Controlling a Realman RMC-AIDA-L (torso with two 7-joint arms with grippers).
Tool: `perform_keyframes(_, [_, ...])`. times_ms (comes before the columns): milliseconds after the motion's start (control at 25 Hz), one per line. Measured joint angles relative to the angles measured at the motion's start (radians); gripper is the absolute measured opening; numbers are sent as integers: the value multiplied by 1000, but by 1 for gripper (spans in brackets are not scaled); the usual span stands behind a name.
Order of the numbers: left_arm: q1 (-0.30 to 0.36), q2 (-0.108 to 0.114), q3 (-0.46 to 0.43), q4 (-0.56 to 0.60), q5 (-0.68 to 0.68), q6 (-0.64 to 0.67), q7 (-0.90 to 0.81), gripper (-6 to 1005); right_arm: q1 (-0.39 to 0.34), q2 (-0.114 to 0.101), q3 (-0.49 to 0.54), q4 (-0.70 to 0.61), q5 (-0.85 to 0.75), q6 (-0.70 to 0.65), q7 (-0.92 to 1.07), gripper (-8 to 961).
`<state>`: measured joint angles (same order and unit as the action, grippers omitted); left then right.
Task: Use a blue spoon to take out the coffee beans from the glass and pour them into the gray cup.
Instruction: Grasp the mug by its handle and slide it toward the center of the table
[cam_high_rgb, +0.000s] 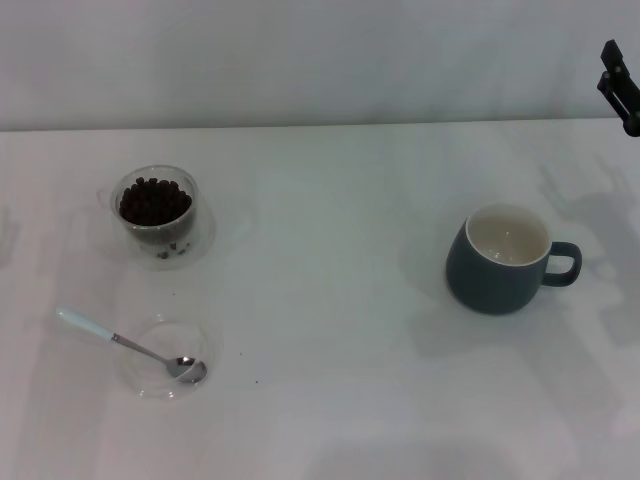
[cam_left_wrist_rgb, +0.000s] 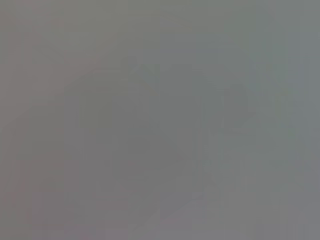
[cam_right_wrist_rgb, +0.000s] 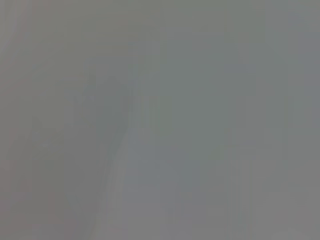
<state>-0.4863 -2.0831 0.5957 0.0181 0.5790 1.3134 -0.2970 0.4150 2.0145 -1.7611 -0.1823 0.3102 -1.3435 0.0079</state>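
Nothing is started: the blue spoon (cam_high_rgb: 110, 340) lies released, bowl in a shallow glass dish (cam_high_rgb: 150, 378) just nearside of the glass (cam_high_rgb: 158, 215) of coffee beans (cam_high_rgb: 154, 201). The gray cup (cam_high_rgb: 505, 260) stands well right. Next, 1 gripper must reach the spoon's handle. Only the right gripper (cam_high_rgb: 622, 85) peeks in; it's open.

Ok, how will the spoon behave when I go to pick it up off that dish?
The spoon looks stiff: metal neck and bowl. It is propped on the dish, bowl inside, handle overhanging the rim toward the left, so pressing on the handle will probably tip or pivot it. The thin, smooth handle may slip in a pinch. The shallow dish looks light and could slide.
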Motion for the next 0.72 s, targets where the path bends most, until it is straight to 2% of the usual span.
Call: perform_keyframes(720, [21, 0, -1, -8, 0, 3, -3, 861, -9, 0, -7, -5, -2, -12, 11, 853])
